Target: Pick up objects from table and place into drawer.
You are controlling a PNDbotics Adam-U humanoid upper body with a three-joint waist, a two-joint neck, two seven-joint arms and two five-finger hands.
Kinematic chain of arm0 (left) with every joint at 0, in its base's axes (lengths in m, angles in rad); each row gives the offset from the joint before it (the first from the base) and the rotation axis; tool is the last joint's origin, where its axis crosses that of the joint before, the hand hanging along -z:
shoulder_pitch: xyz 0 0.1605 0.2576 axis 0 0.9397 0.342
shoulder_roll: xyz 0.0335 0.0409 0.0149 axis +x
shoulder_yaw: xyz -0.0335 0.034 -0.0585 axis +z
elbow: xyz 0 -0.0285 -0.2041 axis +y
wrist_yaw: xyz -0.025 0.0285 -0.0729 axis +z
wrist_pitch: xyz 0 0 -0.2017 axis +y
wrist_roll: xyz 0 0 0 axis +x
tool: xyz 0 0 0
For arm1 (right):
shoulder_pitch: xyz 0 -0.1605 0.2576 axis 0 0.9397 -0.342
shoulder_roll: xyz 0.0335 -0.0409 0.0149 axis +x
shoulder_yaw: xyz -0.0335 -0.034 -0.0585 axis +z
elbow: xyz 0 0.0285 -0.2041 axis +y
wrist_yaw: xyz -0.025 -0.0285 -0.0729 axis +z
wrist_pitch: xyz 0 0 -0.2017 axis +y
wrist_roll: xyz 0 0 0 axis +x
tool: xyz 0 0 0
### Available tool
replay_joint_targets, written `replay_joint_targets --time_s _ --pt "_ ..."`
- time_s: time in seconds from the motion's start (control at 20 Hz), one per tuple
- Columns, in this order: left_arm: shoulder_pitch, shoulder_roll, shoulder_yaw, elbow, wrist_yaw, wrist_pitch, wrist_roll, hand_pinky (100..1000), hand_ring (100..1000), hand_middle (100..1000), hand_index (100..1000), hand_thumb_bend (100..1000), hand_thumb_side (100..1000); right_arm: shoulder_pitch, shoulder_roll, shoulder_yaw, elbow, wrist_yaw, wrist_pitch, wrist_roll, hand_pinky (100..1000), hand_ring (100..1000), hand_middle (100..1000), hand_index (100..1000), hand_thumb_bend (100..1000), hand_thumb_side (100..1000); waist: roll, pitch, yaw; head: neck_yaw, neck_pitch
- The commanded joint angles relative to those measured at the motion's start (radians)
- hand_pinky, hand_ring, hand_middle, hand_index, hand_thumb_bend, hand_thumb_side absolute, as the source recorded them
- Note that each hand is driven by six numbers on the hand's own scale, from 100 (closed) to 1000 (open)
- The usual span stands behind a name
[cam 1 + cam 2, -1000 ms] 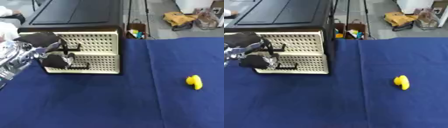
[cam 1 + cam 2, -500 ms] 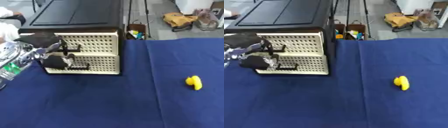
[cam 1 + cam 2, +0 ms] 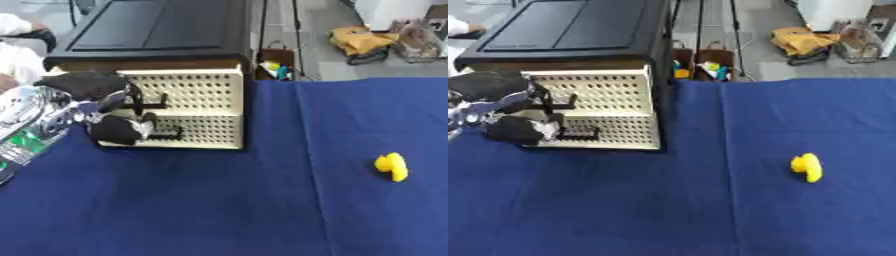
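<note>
Left eye view: left robot hand [image 3: 96, 107] is at the front of the drawer unit [image 3: 197, 107], fingers curled at the dark handles; thumb side sits low by the lower handle [image 3: 166, 134]. Whether the fingers actually close round a handle or just lie against the perforated face, I cannot tell. Both drawers look shut or nearly so. Yellow object [image 3: 391, 166] lies alone on the blue bench [image 3: 219, 210], well to the right of the unit. Right robot hand not visible.

Judgement: step in hand is opening a drawer. To do it well, hook one handle only and pull straight out toward the robot, level, so the drawer does not rack in its frame. The unit is light-looking and may slide on the cloth; a slow pull is safer.

Right eye view: same robot hand [image 3: 500, 107] at the unit's left front, near the bench's left edge, so little room on that side. Open cloth in front of the unit gives the drawer free travel. Between the unit [image 3: 614, 107] and the yellow object [image 3: 808, 167] the cloth is bare, a clear path for the carry. Far edge drops to floor clutter behind; the object sits well inside it.
</note>
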Motion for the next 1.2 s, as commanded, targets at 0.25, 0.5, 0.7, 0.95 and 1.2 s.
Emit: replay_joint_targets --time_s 0.25,0.5,0.7,0.95,1.2 --pt "-0.021 0.032 0.0 -0.029 -0.002 0.065 -0.076 100 100 100 681 100 733 -0.006 -0.012 -0.009 -0.014 -0.004 0.001 -0.007 663 693 634 711 100 970 -0.001 -0.031 0.005 0.002 0.005" --pt "-0.027 0.032 -0.009 -0.035 -0.009 0.064 -0.089 100 100 100 681 100 734 -0.004 -0.01 -0.009 -0.014 -0.003 0.001 -0.009 663 693 634 711 100 968 -0.002 -0.034 0.011 0.003 0.008" --pt "-0.025 0.035 -0.011 -0.036 -0.013 0.065 -0.096 100 100 100 680 100 736 -0.003 -0.009 -0.01 -0.014 -0.001 0.0 -0.012 664 693 634 711 100 967 -0.003 -0.038 0.014 0.003 0.009" --pt "-0.02 0.037 -0.013 -0.037 -0.015 0.062 -0.106 100 100 100 677 100 735 -0.004 -0.007 -0.01 -0.014 0.001 -0.001 -0.017 663 692 634 710 100 966 -0.005 -0.04 0.016 0.003 0.008" --pt "-0.017 0.038 -0.014 -0.04 -0.016 0.062 -0.111 100 100 100 678 100 735 -0.004 -0.006 -0.01 -0.014 0.003 0.0 -0.02 663 692 634 710 100 966 -0.006 -0.041 0.016 0.003 0.008"
